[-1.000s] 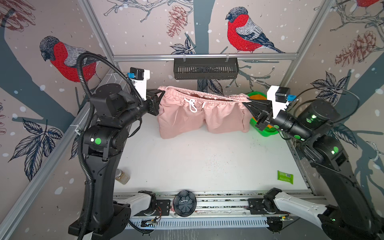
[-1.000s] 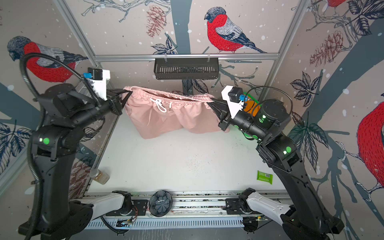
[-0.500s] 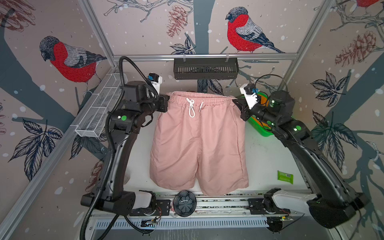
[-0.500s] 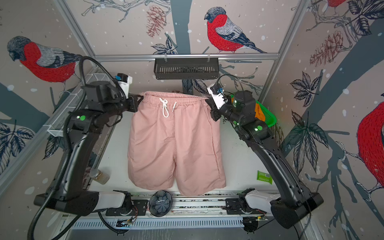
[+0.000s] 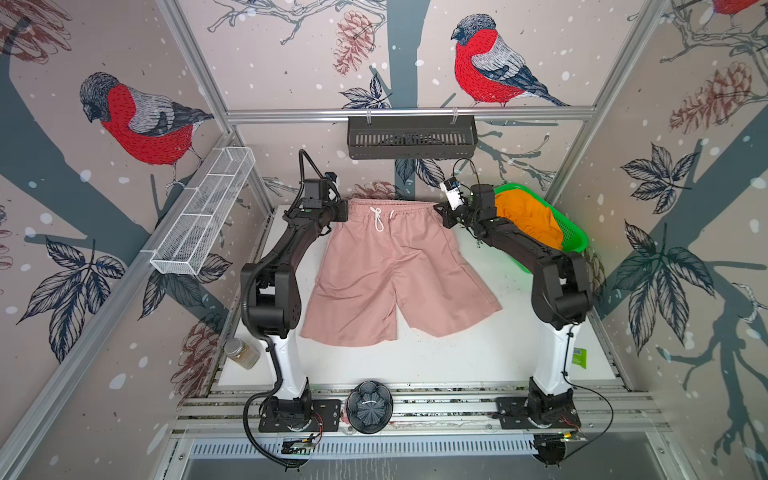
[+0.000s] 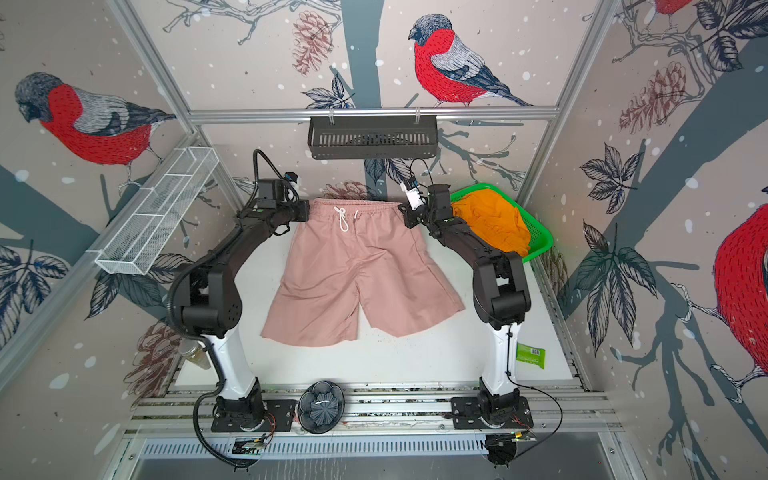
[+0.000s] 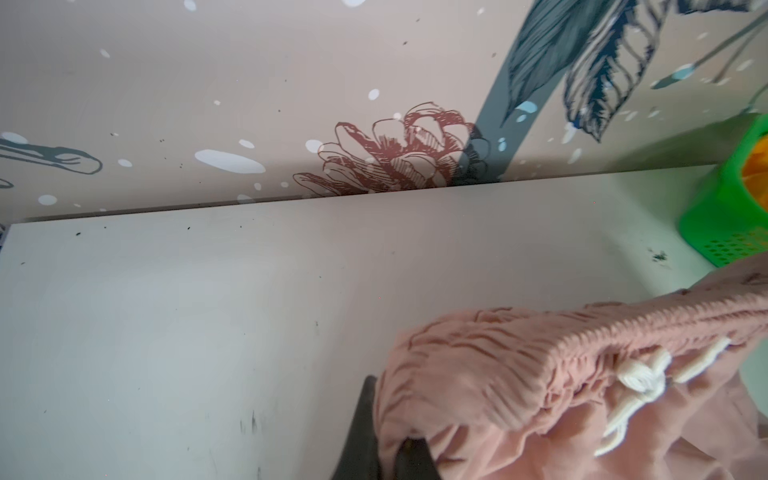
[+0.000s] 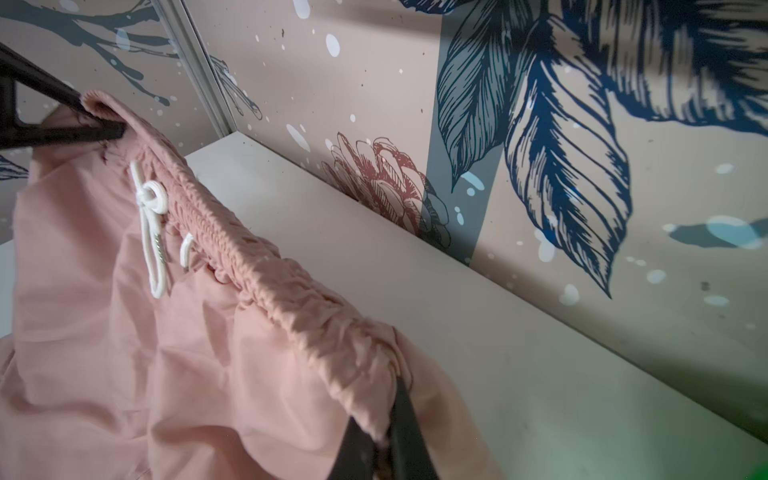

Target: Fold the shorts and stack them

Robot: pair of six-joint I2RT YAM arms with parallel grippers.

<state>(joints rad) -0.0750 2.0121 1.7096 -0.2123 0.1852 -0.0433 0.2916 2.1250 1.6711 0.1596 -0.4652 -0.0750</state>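
One pink shorts (image 5: pixel 395 270) dropped tableward; one orange shorts (image 5: pixel 528 220) fills one basket (image 5: pixel 577 235).

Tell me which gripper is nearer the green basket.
Right. The right gripper, clamped on one waistband corner of the pink shorts, sits just beside the green basket; the left gripper grips the opposite corner, farther away.

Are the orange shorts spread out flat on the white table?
No, the orange shorts lie bunched up inside the green basket.
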